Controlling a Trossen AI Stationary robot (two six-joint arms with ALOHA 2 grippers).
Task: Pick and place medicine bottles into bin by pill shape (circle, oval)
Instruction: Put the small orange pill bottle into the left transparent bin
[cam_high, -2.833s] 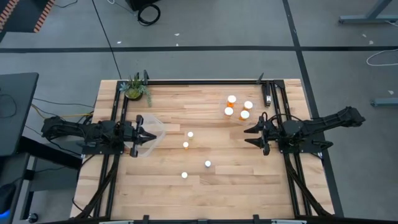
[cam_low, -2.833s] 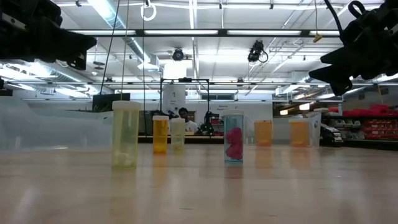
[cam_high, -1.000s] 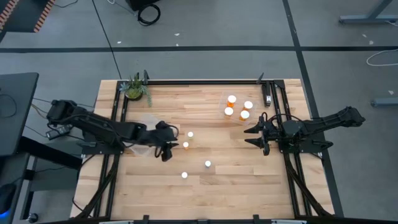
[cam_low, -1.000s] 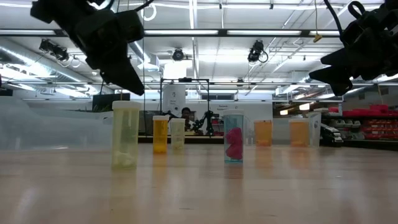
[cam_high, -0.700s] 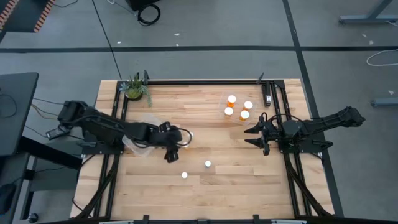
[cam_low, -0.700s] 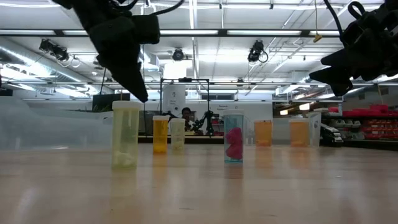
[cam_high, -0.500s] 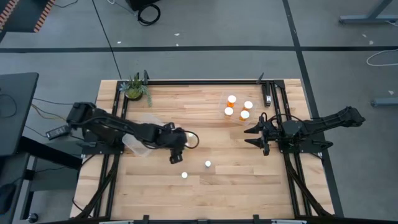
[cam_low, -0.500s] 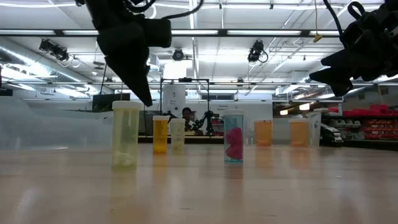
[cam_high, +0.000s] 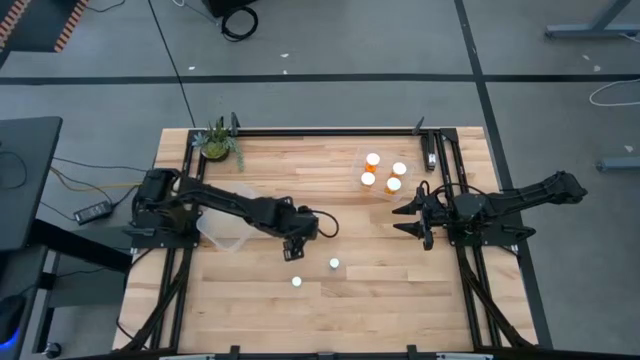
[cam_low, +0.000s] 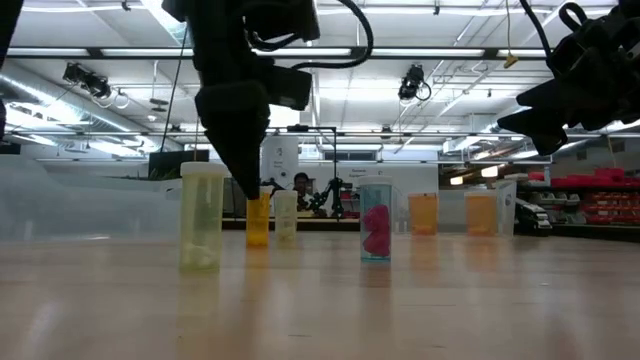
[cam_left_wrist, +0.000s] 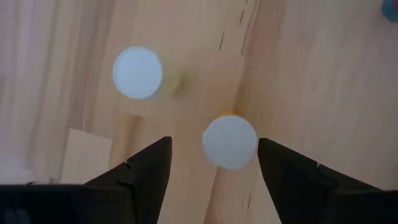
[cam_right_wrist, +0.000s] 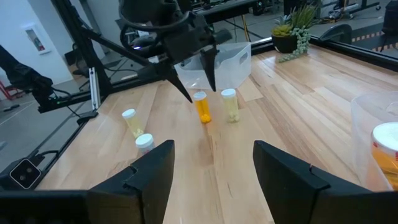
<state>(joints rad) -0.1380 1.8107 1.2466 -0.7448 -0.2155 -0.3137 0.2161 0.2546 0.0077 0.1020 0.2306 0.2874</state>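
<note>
the left arm has swung out from beside the clear plastic bin (cam_high: 228, 222) at the table's left side to the loose bottles mid-table. its left gripper (cam_high: 299, 238) now hangs, fingers spread wide apart, over the orange-bodied, white-capped medicine bottle (cam_left_wrist: 229, 141), which stands upright between the two fingers (cam_left_wrist: 142, 171) with nothing gripped yet. a pale yellow bottle (cam_left_wrist: 138, 73) stands just beside it. the reach looks done; descent and closing likely come next. the right gripper (cam_high: 408, 216) waits open and empty near the clear bin holding four sorted bottles (cam_high: 383, 172).
</note>
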